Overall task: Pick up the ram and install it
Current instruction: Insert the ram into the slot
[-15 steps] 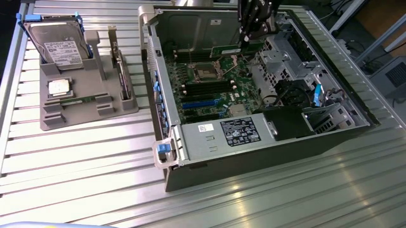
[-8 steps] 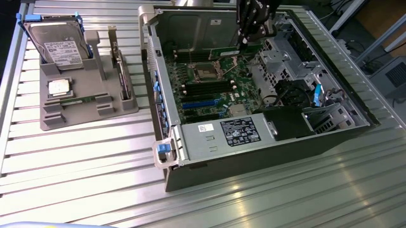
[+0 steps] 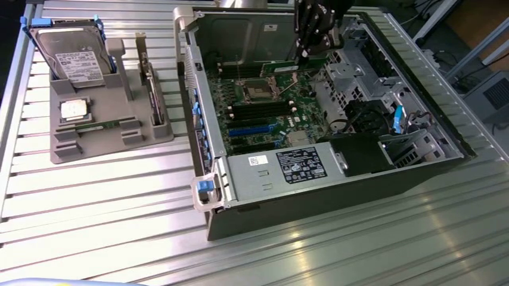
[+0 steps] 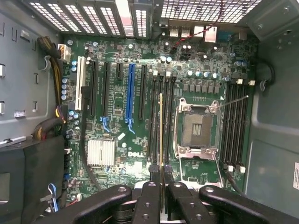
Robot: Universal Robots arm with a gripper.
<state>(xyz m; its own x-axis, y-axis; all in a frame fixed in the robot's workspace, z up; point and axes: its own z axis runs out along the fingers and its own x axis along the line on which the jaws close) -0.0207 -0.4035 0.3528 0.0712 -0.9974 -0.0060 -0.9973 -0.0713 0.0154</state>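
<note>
My gripper (image 4: 161, 176) is shut on the ram (image 4: 161, 130), a thin green stick seen edge-on between the fingers. The ram hangs over the black memory slots (image 4: 159, 116) beside the empty processor socket (image 4: 196, 128) on the green motherboard (image 4: 117, 135); whether it touches a slot I cannot tell. In the exterior view the gripper (image 3: 309, 53) reaches down into the back part of the open computer case (image 3: 208, 137), above the motherboard (image 3: 270, 113).
A grey tray (image 3: 104, 146) on the exterior view's left holds a hard drive (image 3: 73, 56), a silver processor chip (image 3: 73, 110) and an upright expansion card (image 3: 151, 89). Inside the case are the power supply (image 3: 278, 167), drive cages (image 3: 358, 65) and cables (image 4: 51, 121).
</note>
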